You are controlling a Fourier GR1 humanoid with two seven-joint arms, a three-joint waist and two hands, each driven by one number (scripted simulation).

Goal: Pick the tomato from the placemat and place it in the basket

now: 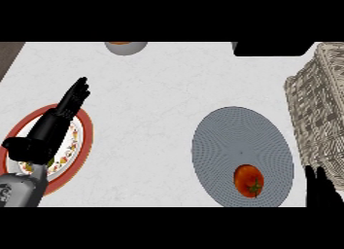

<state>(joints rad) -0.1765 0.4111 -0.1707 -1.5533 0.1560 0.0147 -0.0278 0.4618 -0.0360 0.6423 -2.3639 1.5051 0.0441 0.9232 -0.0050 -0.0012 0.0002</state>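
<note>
Head view, looking steeply down on a white marbled counter [161,97]. The tomato [249,180] lies on the grey round placemat [236,141], in its lower part near the near edge, stem patch facing up and to the right; nothing touches it. The wicker basket [325,112] stands at the right side of the counter, just beside the placemat's right rim, its near wall running down toward the lower right corner. The right hand [322,189] enters from the lower right edge, between the placemat's lower right rim and the basket's wall; only dark fingers show, pointing up, apart from the tomato and holding nothing; they appear straight, so the hand reads as open. The left hand [71,99] is at the left, fingers extended straight and pointing up-right, also empty and open; its grey forearm [17,189] comes up from the lower left corner. Hand and forearm lie over a red-rimmed plate [85,141] with a patterned white centre. At the top edge, a grey bowl [125,47] is partly cut off, and a black object [271,48] sits at the upper right, beside the basket's far corner.
</note>
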